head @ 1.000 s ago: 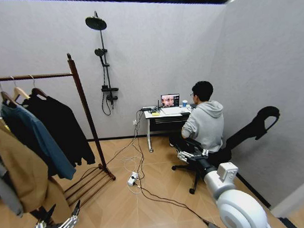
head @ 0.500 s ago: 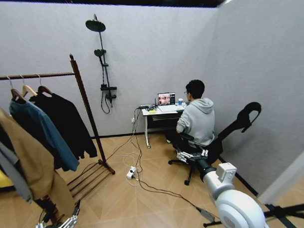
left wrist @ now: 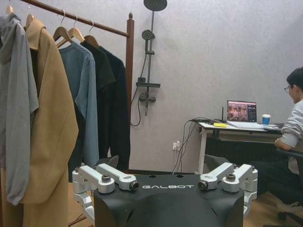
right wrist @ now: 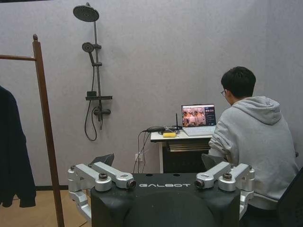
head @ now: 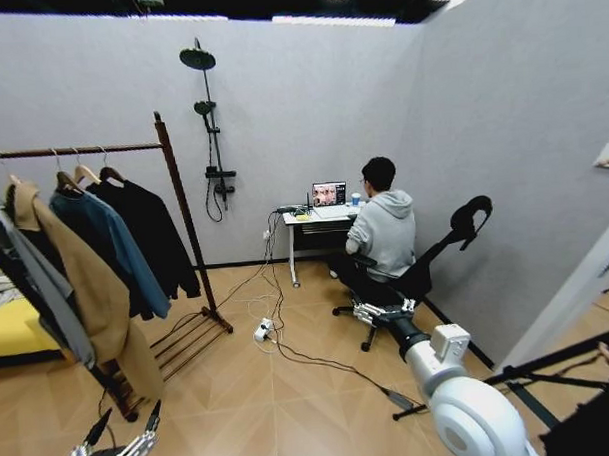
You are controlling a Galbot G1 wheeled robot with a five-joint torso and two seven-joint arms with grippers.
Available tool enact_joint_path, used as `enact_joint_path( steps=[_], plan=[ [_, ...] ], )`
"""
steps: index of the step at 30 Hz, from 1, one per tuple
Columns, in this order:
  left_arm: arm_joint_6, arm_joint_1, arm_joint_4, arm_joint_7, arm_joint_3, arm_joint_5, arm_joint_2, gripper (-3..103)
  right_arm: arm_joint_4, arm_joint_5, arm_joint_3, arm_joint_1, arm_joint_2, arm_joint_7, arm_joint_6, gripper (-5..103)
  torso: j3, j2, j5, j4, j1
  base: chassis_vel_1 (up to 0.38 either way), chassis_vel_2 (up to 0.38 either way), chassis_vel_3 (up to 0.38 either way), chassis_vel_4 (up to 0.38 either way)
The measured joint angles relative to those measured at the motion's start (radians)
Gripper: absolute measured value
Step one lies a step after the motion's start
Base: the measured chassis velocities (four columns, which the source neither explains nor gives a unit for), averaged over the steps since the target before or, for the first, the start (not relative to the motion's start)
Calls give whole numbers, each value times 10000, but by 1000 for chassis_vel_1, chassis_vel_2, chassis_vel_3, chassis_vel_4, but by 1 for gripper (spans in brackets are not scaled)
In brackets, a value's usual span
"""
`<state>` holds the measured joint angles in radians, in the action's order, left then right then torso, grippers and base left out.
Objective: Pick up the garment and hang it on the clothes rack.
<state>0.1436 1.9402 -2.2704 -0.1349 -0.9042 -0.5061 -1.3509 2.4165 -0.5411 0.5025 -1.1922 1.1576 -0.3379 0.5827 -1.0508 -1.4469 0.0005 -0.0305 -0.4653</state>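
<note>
I see the clothes rack point(head: 179, 227) standing at the left side of the room, dark red-brown wood, knob-topped post at its right end, round crossbar running off to the left, slatted shelf low near the floor. The garment point(head: 150, 238), the black jacket, already hangs on the crossbar on a wooden hanger, last in the row and nearest the right post. Just left of it hangs a blue jacket point(head: 110, 250), then a long tan coat point(head: 87, 296), then a grey piece point(head: 31, 283) at the rack's left end. In the left wrist view the same row shows, black jacket point(left wrist: 111, 104) against the post.

My left gripper point(head: 120, 450) sits low at the bottom left of the head view, in front of the rack's foot, apart from every coat. Its jaws are spread wide with nothing between them. My right gripper point(head: 382, 310) is out in front at centre right, well apart from the rack, jaws also spread and empty; its wrist view looks at the rack's right post point(right wrist: 45, 127) and a sleeve of the black jacket point(right wrist: 14, 151).

Wall-mounted shower set point(head: 209, 131) sits on the back wall right of the rack. White desk point(head: 319, 219) with a laptop point(head: 329, 195) stands against the same wall. Cables and a power strip point(head: 261, 332) lie on the floor between rack and desk.
</note>
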Motion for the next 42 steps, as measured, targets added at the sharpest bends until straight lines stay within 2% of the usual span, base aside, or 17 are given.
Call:
enact_joint_path(
  steps=[3, 7, 9, 12, 15, 19, 20, 23, 33, 36, 42],
  plan=[
    [0, 0, 0, 0, 0, 0, 1, 100, -23, 23, -5, -21, 45, 49, -26, 100, -1, 2, -9, 0, -2, 193, -191, -174, 195],
    [0, 0, 0, 0, 0, 0, 0, 100, -52, 43, -5, -60, 81, 66, -43, 100, 0, 0, 0, -1, 0, 167, -181, -176, 185],
    [0, 0, 1, 0, 0, 0, 0, 100, -58, 58, -5, -96, 111, 90, -54, 100, -1, 1, -13, 1, -2, 186, -191, -193, 189],
    [0, 0, 0, 0, 0, 0, 0, 100, -64, 74, -4, -103, 129, 107, -60, 100, 0, 0, 2, -1, 0, 176, -160, -184, 185],
    [0, -1, 0, 0, 0, 0, 0, 100, -78, 106, -24, -96, 152, 143, -62, 100, -1, 1, -11, -1, -1, 167, -187, -173, 183],
    [0, 0, 0, -1, 0, 0, 0, 100, -87, 137, -71, -76, 177, 160, -63, 100, -2, 1, 0, -1, -2, 188, -170, -189, 162],
    [0, 0, 0, -1, 0, 0, 0, 100, -101, 138, -84, -77, 183, 213, -82, 100, -1, 1, -9, -1, -2, 154, -202, -196, 184],
    [0, 1, 0, 0, 0, 0, 0, 100, -255, 439, -24, -268, 188, 1118, -571, 100, 2, -3, -4, 0, 6, 140, -113, -134, 137],
    [0, 0, 0, 0, 0, 0, 0, 100, -612, 512, -31, -212, 247, 1588, -826, 100, -3, 5, -5, -1, -8, 2, -5, -5, 9],
    [0, 0, 0, 0, 0, 0, 0, 100, -720, 616, -34, -198, 258, 1990, -952, 100, -3, 5, -5, 2, -8, -5, 35, 38, -13],
    [0, 1, 0, 0, 0, 0, 0, 100, -801, 765, 29, -343, 339, 2125, -1011, 100, -1, 2, -6, 0, -1, 0, 0, 0, 0]
  ],
)
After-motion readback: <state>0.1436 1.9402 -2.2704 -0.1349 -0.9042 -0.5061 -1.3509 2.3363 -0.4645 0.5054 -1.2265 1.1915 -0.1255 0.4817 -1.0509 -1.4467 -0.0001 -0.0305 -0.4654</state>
